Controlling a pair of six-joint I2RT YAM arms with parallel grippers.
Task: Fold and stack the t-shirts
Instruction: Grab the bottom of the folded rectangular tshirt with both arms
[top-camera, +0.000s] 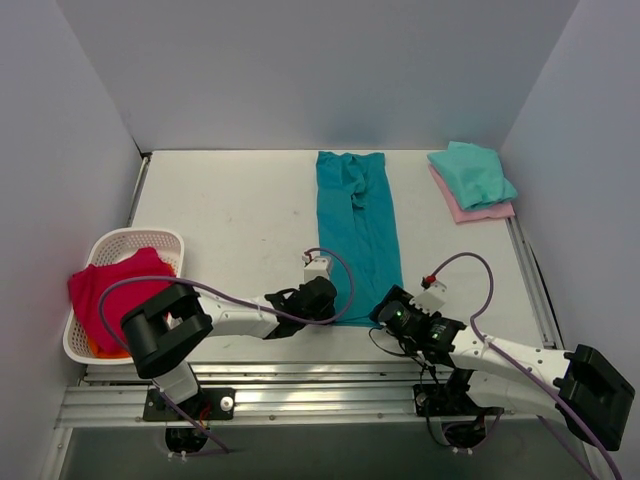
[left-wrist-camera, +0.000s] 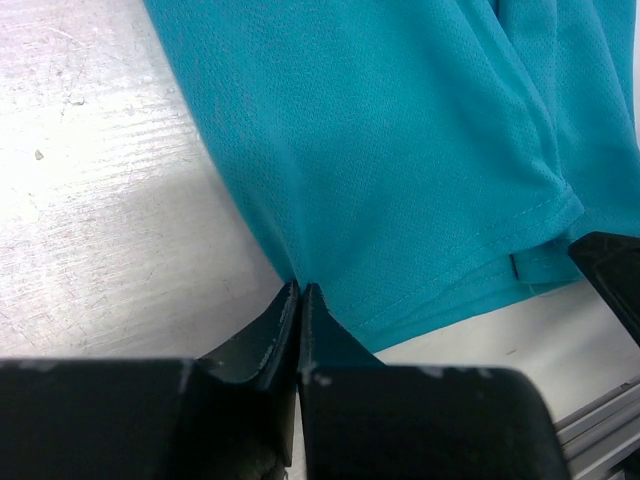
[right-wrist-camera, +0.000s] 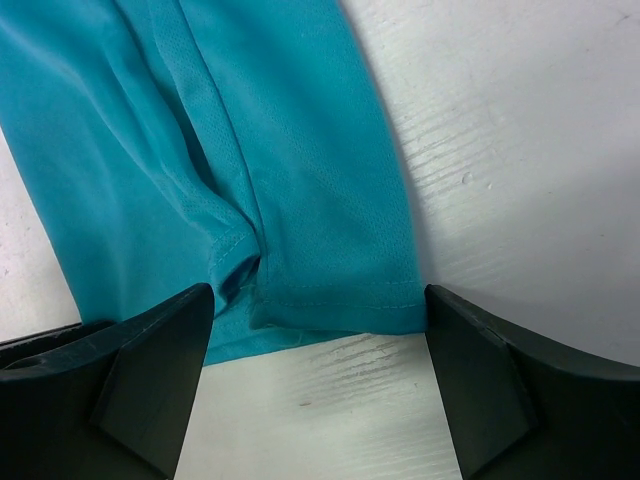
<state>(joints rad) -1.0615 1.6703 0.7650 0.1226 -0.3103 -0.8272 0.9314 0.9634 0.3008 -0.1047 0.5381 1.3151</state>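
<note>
While flat, one t-shirt (top-camera: 360, 225); two folded.

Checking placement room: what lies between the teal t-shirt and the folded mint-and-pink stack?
Nothing; bare table separates the teal t-shirt from the stack, per the top view.

Obs.: the teal shirt (left-wrist-camera: 400, 150) is fine-mesh knit cloth, matt, with a stitched hem. Table (left-wrist-camera: 90, 200): white, dull, scratched, grainy. Fingers (right-wrist-camera: 150, 380) of right gripper (right-wrist-camera: 318, 300): black plastic, matt. Basket (top-camera: 110, 245): white plastic lattice.
</note>
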